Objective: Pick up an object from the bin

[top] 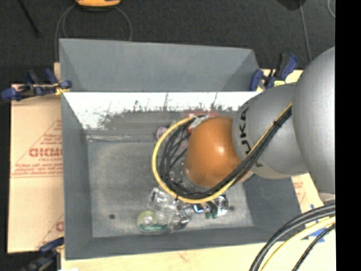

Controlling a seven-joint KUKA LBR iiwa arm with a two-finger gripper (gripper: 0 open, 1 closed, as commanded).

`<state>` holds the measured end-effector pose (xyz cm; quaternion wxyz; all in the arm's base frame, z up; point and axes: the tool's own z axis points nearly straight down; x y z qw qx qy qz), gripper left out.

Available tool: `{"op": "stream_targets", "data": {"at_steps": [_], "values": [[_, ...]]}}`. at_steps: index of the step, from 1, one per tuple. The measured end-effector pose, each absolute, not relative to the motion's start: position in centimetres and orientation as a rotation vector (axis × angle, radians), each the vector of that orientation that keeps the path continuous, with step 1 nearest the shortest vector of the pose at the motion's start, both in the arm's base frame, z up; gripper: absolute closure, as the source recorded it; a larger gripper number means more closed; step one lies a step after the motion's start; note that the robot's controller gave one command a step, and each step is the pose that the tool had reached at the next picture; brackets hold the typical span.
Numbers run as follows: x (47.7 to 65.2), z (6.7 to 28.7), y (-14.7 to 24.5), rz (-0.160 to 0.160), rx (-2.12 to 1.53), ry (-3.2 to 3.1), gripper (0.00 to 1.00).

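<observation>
heap of small clear things [161,210]: partly under orange cover [210,151] and cables [157,158], kinds too small to tell | pink thing [197,116]: mostly behind arm [282,134] | arm: cut by right edge

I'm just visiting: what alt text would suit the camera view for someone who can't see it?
A big silver robot arm with an orange wrist cover and looped cables reaches from the right down into a grey metal bin. Its end sits over a small heap of clear, shiny things near the bin's near wall, a pale green round one among them.
</observation>
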<state>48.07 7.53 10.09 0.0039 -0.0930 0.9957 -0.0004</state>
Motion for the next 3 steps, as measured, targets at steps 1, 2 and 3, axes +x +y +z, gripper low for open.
{"op": "stream_targets", "data": {"at_steps": [1, 2, 3], "values": [[47.5, 10.8, 6.9, 0.002, -0.005, 3.138, 0.00], [48.0, 7.7, 6.3, 0.008, 0.031, 3.121, 0.00], [48.3, 7.9, 6.4, 0.005, 0.028, 3.133, 0.00]]}}
